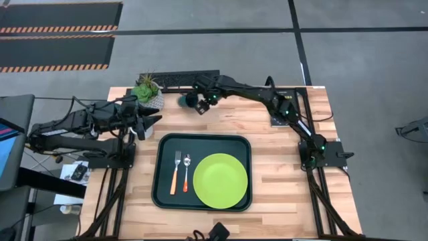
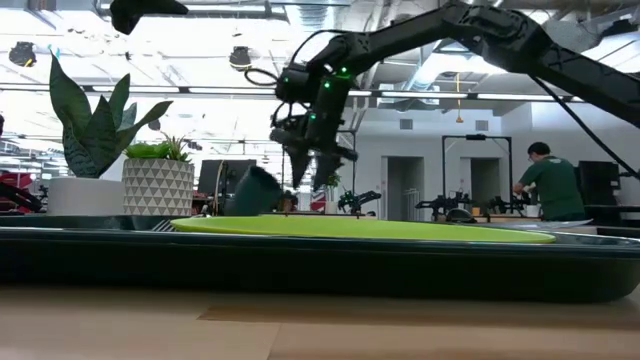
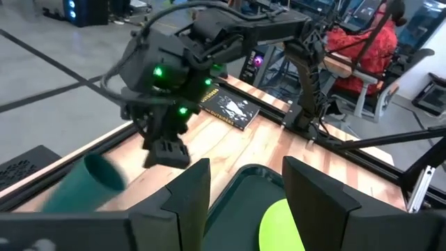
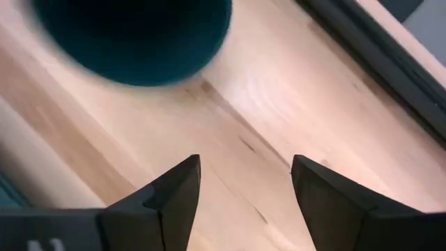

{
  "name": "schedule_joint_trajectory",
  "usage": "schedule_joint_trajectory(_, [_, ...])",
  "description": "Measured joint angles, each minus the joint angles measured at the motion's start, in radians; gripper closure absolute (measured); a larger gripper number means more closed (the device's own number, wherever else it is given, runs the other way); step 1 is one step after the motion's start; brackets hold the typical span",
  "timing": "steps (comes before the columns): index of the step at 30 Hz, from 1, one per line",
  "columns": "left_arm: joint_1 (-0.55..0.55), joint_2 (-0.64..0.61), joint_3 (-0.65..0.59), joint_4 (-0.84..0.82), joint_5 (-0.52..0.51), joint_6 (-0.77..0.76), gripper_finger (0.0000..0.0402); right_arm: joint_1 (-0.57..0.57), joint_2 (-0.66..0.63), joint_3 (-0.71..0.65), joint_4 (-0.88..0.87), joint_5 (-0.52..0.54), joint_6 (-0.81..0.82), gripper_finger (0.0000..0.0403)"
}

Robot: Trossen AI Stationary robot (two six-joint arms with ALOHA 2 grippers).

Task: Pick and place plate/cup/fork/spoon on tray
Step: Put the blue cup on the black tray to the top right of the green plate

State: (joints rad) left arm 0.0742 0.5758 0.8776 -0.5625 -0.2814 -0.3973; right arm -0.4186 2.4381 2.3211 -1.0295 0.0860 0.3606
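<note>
Robotics lab or open workshop hall. Shown by: wooden table (image 1: pixel 281 181) on a black metal frame over grey concrete floor with hazard-striped mats (image 1: pixel 57 29); exposed ceiling ducts and strip lights (image 2: pixel 200 60) in low view; further robot arms on stands (image 2: pixel 455 205) across the room; a person (image 2: pixel 548 185) working at a far bench; another seated person (image 3: pixel 362 42) at a desk.

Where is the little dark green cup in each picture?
High view: the cup sits on the wood at the table's far edge, beside the potted plant.
Low view: it shows tilted, behind the tray's rim, left of the right gripper.
Left wrist view: a blurred shape at.
Right wrist view: a dark blur at.
Shared landmark: the right gripper, close by it.
</note>
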Motion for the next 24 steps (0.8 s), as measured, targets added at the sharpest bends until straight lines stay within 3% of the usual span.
schedule_joint_trajectory(9, [0.001,0.000,0.000,-0.002,-0.001,0.018,0.0234,0.011,-0.004,0.004,0.038,-0.008,-0.040,0.0217])
schedule_joint_trajectory(14, [0.001,0.000,0.000,-0.011,-0.032,0.018,0.0234,0.021,-0.032,0.004,0.103,-0.019,-0.301,0.0233])
schedule_joint_trajectory(19, [0.001,0.029,0.001,-0.144,-0.191,-0.028,0.0235,0.049,-0.031,0.004,0.127,-0.012,-0.402,0.0218])
schedule_joint_trajectory(22, [0.002,0.133,-0.002,-0.254,-0.293,-0.060,0.0235,0.065,-0.034,0.004,0.050,-0.026,-0.388,0.0202])
schedule_joint_trajectory(24, [0.001,0.215,-0.002,-0.217,-0.327,-0.057,0.0235,0.067,-0.051,0.012,-0.036,-0.041,-0.387,0.0194])
